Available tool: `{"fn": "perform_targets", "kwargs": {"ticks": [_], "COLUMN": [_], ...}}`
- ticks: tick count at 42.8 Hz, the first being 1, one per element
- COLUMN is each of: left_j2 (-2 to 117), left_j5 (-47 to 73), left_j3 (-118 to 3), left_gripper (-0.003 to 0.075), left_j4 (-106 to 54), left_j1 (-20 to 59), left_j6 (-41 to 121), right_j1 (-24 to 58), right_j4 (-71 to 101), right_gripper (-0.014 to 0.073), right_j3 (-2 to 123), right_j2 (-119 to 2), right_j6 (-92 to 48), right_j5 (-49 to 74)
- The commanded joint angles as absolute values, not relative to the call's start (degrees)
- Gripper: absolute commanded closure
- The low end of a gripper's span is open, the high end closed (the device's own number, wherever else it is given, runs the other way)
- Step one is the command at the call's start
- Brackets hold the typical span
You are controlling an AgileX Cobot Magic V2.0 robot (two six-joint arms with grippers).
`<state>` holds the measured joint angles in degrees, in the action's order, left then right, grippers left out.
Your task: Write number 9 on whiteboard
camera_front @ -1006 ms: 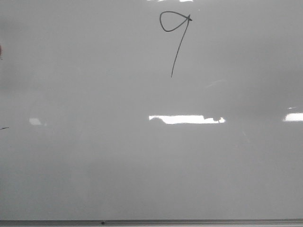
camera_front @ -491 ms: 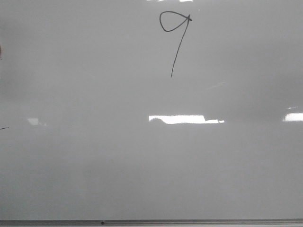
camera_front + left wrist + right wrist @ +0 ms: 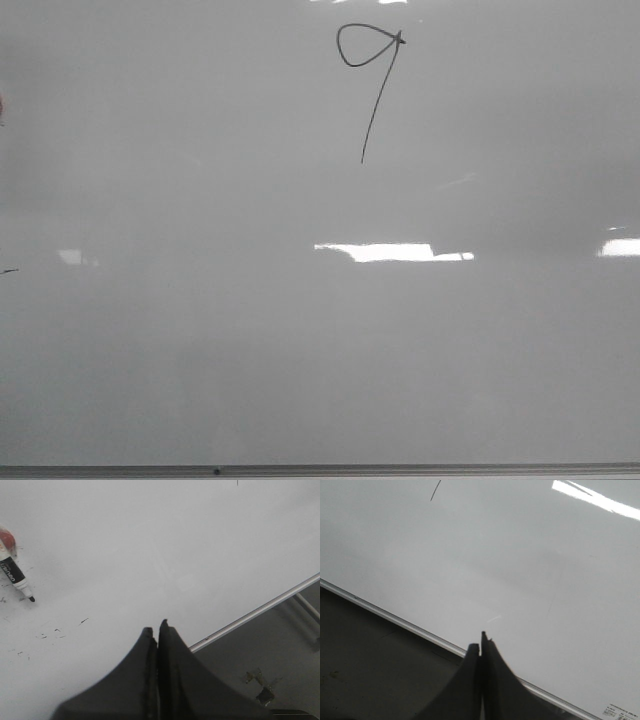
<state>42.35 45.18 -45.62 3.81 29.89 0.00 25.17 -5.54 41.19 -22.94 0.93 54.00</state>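
Observation:
The number 9 [image 3: 372,80] is drawn in thin dark line at the top middle of the whiteboard [image 3: 300,350] in the front view: a small pointed loop with a long slanted tail. The tail's end also shows in the right wrist view [image 3: 435,490]. My left gripper [image 3: 155,630] is shut and empty over the board [image 3: 165,545] near its metal edge. My right gripper [image 3: 480,642] is shut and empty above the board's edge strip [image 3: 395,617]. A marker [image 3: 16,577] with a black tip lies on the board, away from the left gripper. No gripper shows in the front view.
Small stray ink marks [image 3: 82,622] dot the board near the marker. A tiny dash [image 3: 9,271] sits at the board's left side. The metal edge strip [image 3: 320,469] runs along the near side. Dark floor [image 3: 270,670] lies beyond the edge.
A dark reddish shape at the front view's left edge has slipped almost out of sight. The drawn 9 is unchanged.

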Motion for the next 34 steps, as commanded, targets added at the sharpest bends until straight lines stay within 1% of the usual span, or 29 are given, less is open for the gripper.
{"fn": "perform_targets", "kwargs": {"ticks": [1,14,18,22,28,34], "left_j2": [42.2,41.4,39.4,35.6,28.0,18.8], "left_j5": [41.3,41.2,39.6,35.2,24.8,15.6], "left_j3": [-47.5,-47.5,-46.5,-43.4,-34.1,-22.8], "left_gripper": [0.0739,0.0739,0.0739,0.0739,0.0739,0.0739], "left_j4": [3.9,3.9,4.8,4.5,3.5,3.4], "left_j1": [30.3,29.5,25.7,20.2,12.1,6.4], "left_j6": [0.0,0.0,0.0,0.0,0.0,0.0], "right_j1": [24.8,24.8,24.8,24.8,24.8,24.8], "right_j4": [-6.3,-6.3,-6.3,-6.3,-6.3,-6.3], "right_gripper": [0.0662,0.0662,0.0662,0.0662,0.0662,0.0662], "right_j3": [42.6,42.6,42.6,42.6,42.6,42.6], "right_j2": [-23.5,-23.5,-23.5,-23.5,-23.5,-23.5], "right_j6": [0.9,0.9,0.9,0.9,0.9,0.9], "right_j5": [50.5,50.6,50.6,50.6,50.6,50.6]}}
